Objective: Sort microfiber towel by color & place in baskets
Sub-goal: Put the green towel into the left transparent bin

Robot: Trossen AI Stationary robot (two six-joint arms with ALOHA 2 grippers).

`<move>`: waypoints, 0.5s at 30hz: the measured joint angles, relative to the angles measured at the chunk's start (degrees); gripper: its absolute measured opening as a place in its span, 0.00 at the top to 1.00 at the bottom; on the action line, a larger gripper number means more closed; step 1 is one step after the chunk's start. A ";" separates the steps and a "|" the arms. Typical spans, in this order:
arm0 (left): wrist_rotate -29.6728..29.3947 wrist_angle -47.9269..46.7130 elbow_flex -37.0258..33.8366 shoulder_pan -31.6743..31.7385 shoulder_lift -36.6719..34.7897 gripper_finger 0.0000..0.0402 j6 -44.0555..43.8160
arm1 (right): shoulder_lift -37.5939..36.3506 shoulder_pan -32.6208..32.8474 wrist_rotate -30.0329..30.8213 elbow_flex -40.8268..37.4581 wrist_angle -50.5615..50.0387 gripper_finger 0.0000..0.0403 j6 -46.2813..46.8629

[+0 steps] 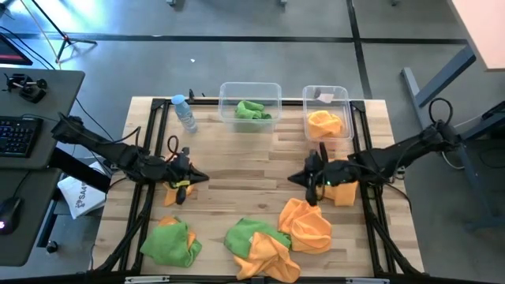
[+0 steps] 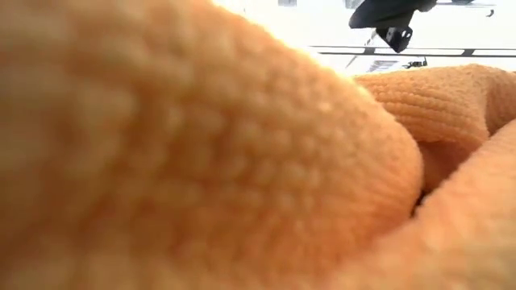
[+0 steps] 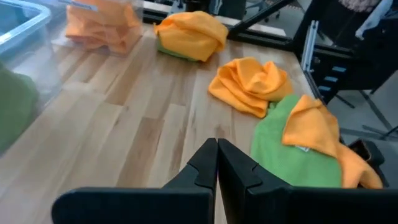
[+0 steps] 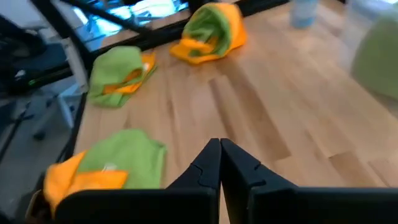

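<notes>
Two clear baskets stand at the table's far edge. The wider one holds a green towel; the narrower one holds an orange towel. My left gripper hovers shut over the table's middle left, above a small green-and-orange towel. My right gripper hovers shut at the middle right, beside an orange towel. Near the front edge lie a green towel, a green-and-orange heap and an orange towel. Both grippers hold nothing.
A small water bottle with a blue cap stands left of the wider basket. Bare wood shows between the two grippers. An orange towel lying close to the lens fills the low view. A desk with a keyboard stands left of the table.
</notes>
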 joint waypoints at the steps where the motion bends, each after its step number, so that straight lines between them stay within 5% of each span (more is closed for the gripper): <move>1: 0.48 1.40 0.00 0.00 0.65 1.00 0.01 | 0.00 0.94 -0.15 0.00 -0.53 1.00 1.17; 6: 3.27 8.62 0.19 -0.31 4.36 1.00 -0.12 | 0.00 5.09 -0.32 0.00 -4.21 1.00 5.94; 15: 2.11 -0.08 11.45 -0.87 16.21 1.00 -3.08 | -2.24 7.46 0.29 0.00 -14.59 1.00 6.05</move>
